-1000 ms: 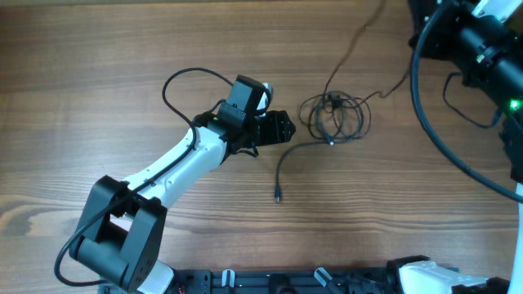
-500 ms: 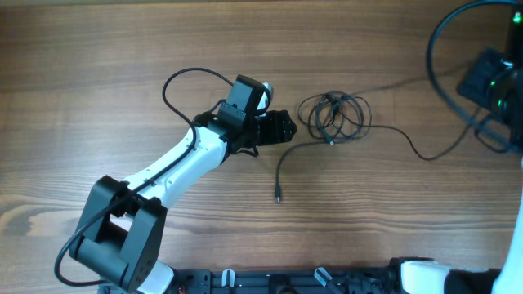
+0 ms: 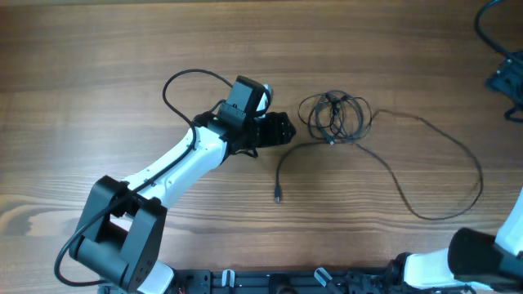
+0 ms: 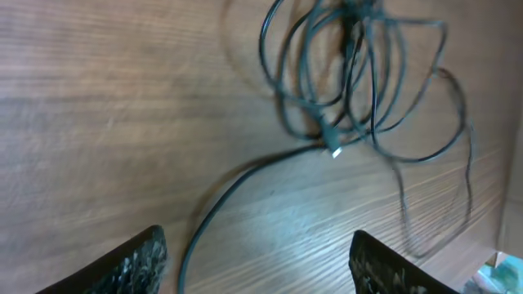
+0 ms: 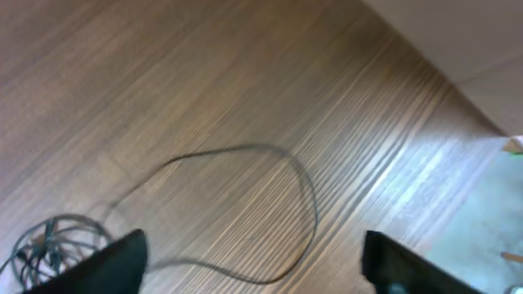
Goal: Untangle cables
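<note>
The worktop is brown wood with fine grain running lengthwise. Past the worktop's edge, the right wrist view shows a pale surface and a blurred greenish area.

The left arm has white links, black joints, and 1 looping black wire.

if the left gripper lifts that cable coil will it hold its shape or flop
Probably flops: the coil is thin cord in loose, uneven loops, so it would likely sag. It looks light, but the long strand trailing right and the short tail would likely drag along.
</note>
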Robot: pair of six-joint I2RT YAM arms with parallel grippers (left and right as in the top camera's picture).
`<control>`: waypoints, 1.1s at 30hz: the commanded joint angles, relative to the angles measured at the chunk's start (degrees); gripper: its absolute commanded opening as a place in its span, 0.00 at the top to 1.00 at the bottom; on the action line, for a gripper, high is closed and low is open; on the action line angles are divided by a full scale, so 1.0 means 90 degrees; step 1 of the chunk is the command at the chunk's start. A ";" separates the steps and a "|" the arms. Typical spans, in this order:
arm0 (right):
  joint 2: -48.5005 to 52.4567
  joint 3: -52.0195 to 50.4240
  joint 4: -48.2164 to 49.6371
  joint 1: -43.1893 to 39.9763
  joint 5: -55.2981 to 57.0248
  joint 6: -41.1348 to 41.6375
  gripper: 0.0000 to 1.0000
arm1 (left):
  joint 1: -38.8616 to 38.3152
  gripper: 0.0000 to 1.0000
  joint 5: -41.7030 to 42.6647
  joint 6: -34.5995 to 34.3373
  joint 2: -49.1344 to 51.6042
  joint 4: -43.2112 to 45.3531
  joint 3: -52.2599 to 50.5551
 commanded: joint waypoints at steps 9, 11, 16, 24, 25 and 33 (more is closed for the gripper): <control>0.0517 -0.0214 -0.0044 0.0231 -0.3458 -0.1435 0.12 | 0.0245 0.27 -0.0945 0.0058 0.0039 -0.0930 0.0051; 0.0517 -0.0529 -0.0010 0.0413 -0.3621 -0.1389 0.14 | 0.0398 0.27 -0.0945 0.0056 0.0039 -0.0950 0.0051; 0.0517 -0.1588 0.0389 0.0869 -0.3631 -0.1149 0.16 | 0.0733 0.27 -0.0945 0.0056 0.0039 -0.1071 0.0051; 0.0517 -0.3512 0.1664 0.1736 -0.3631 -0.0364 0.22 | 0.1054 0.22 -0.0950 0.0058 0.0039 -0.1426 0.0051; 0.0517 -0.3701 0.1834 0.1819 -0.3631 -0.0219 0.22 | 0.1071 0.21 -0.0964 0.0058 0.0039 -0.1455 0.0051; 0.0517 -0.5285 0.3568 0.2341 -0.3614 0.1020 0.42 | 0.1086 0.18 -0.1236 0.0058 0.0039 -0.1736 0.0051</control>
